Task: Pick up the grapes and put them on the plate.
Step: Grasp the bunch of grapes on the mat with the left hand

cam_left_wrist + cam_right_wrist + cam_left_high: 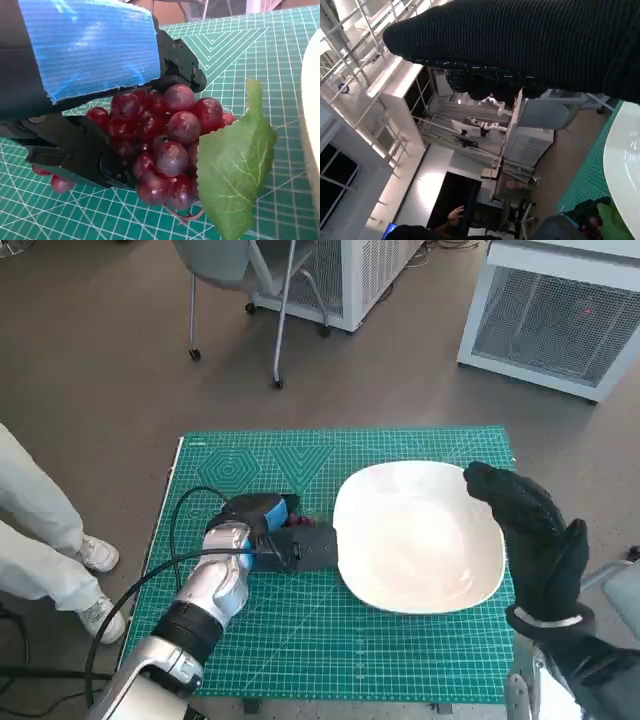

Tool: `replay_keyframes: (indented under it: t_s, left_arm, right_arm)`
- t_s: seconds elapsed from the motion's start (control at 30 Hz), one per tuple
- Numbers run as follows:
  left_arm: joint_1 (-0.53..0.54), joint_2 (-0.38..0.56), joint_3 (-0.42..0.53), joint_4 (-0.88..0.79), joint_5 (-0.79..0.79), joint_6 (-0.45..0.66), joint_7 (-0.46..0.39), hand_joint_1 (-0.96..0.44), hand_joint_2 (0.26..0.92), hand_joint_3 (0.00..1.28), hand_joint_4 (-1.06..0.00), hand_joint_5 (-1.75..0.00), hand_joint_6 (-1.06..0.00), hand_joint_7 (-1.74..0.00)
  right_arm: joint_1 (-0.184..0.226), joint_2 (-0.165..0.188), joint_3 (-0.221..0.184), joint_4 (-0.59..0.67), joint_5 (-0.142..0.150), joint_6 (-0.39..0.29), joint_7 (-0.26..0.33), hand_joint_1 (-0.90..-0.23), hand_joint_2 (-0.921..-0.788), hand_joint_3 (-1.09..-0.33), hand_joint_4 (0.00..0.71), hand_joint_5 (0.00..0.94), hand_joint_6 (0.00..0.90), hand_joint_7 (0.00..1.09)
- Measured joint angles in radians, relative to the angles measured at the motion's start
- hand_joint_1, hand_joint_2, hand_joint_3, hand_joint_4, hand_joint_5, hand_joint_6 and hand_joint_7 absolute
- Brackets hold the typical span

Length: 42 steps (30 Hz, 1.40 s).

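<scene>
The grapes [160,145], a bunch of dark red fruit with a green serrated leaf [235,170] hanging off one side, sit between the fingers of the left hand [275,535] over the green cutting mat [300,650], just beside the near rim of the white plate [420,535]. In the left wrist view the black fingers [80,155] wrap around the bunch from one side while the blue-taped back of the hand covers it from the other, so the fruit is between them; whether the bunch touches the mat cannot be told. From the head view almost nothing of the grapes shows, only a speck of red beside the hand.

The plate lies on the mat with nothing on it. The right hand [530,535], in its black knitted glove, hovers over the plate's far right edge, fingers extended and slightly apart, holding nothing.

A black cable [175,530] loops from the left forearm across the mat. A person's legs in pale trousers and white shoes [98,585] stand on the floor off the mat's left side.
</scene>
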Motion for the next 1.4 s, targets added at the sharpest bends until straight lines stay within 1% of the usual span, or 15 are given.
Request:
replay_keyframes:
  t_s: [0.1,0.17,0.2,0.27,0.3,0.33,0.43,0.5,0.6,0.73,0.83,1.1,1.4]
  left_arm:
    - [0.0,0.0,0.004,0.003,-0.02,-0.01,0.008,0.14,0.86,0.02,-0.02,-1.56,-0.43,0.0]
    - [0.0,0.001,0.005,0.005,-0.027,-0.015,0.012,0.14,0.863,0.02,-0.01,-1.63,-0.43,0.0]
    - [0.0,0.001,0.004,0.006,-0.028,-0.017,0.014,0.16,0.87,0.05,-0.04,-1.64,-0.43,0.0]
    - [-0.002,0.001,0.002,0.012,-0.029,-0.022,0.019,0.23,0.888,0.15,-0.16,-1.62,-0.45,-0.01]
    - [-0.004,0.0,-0.001,0.017,-0.029,-0.026,0.023,0.27,0.889,0.23,-0.23,-1.6,-0.46,-0.02]
    - [-0.007,0.0,-0.007,0.025,-0.026,-0.03,0.028,0.29,0.881,0.29,-0.28,-1.59,-0.49,-0.02]
    - [-0.019,-0.001,-0.034,0.052,-0.008,-0.046,0.062,0.34,0.826,0.46,-0.36,-1.59,-0.57,-0.04]
    - [-0.022,-0.001,-0.054,0.067,0.01,-0.055,0.093,0.35,0.813,0.51,-0.38,-1.6,-0.6,-0.05]
    - [-0.021,-0.001,-0.08,0.079,0.031,-0.06,0.132,0.35,0.835,0.5,-0.37,-1.6,-0.65,-0.06]
    - [-0.02,-0.001,-0.101,0.085,0.043,-0.063,0.162,0.35,0.892,0.38,-0.39,-1.56,-0.71,-0.09]
    - [-0.021,-0.001,-0.109,0.087,0.046,-0.067,0.168,0.35,0.911,0.33,-0.41,-1.53,-0.73,-0.11]
    - [-0.022,0.0,-0.112,0.088,0.045,-0.077,0.168,0.35,0.92,0.3,-0.43,-1.51,-0.74,-0.14]
    - [-0.022,0.002,-0.112,0.089,0.043,-0.083,0.167,0.35,0.921,0.31,-0.42,-1.52,-0.72,-0.15]
  right_arm:
    - [0.0,0.0,-0.001,0.003,0.0,-0.001,0.0,-0.466,-0.921,-0.568,0.656,0.012,0.238,0.83]
    - [-0.001,0.0,-0.001,0.005,-0.001,-0.001,0.0,-0.467,-0.921,-0.568,0.656,0.012,0.238,0.83]
    - [-0.001,0.0,-0.001,0.006,-0.001,-0.001,0.0,-0.468,-0.921,-0.567,0.656,0.012,0.238,0.83]
    - [-0.002,0.0,-0.001,0.007,-0.001,-0.001,0.0,-0.469,-0.921,-0.567,0.656,0.012,0.238,0.83]
    - [-0.003,0.0,-0.001,0.007,-0.001,-0.001,0.0,-0.47,-0.921,-0.566,0.655,0.012,0.237,0.83]
    - [-0.003,0.0,-0.001,0.008,-0.001,-0.001,0.0,-0.472,-0.921,-0.566,0.655,0.012,0.238,0.83]
    - [-0.005,0.0,-0.001,0.008,-0.001,-0.001,0.0,-0.477,-0.921,-0.563,0.655,0.012,0.238,0.83]
    - [-0.006,0.0,-0.001,0.008,-0.001,-0.001,0.0,-0.48,-0.921,-0.562,0.655,0.012,0.238,0.83]
    - [-0.006,0.0,-0.002,0.008,0.0,-0.001,0.0,-0.483,-0.921,-0.56,0.655,0.012,0.239,0.83]
    - [-0.007,0.0,-0.003,0.008,0.0,-0.001,0.0,-0.485,-0.921,-0.56,0.655,0.012,0.239,0.83]
    - [-0.009,-0.001,-0.004,0.009,0.001,-0.001,0.0,-0.485,-0.921,-0.56,0.655,0.012,0.239,0.83]
    - [-0.012,-0.001,-0.005,0.012,0.001,0.0,0.0,-0.482,-0.921,-0.558,0.655,0.012,0.24,0.83]
    - [-0.013,-0.001,-0.005,0.014,0.001,-0.001,0.0,-0.482,-0.921,-0.556,0.656,0.012,0.241,0.83]
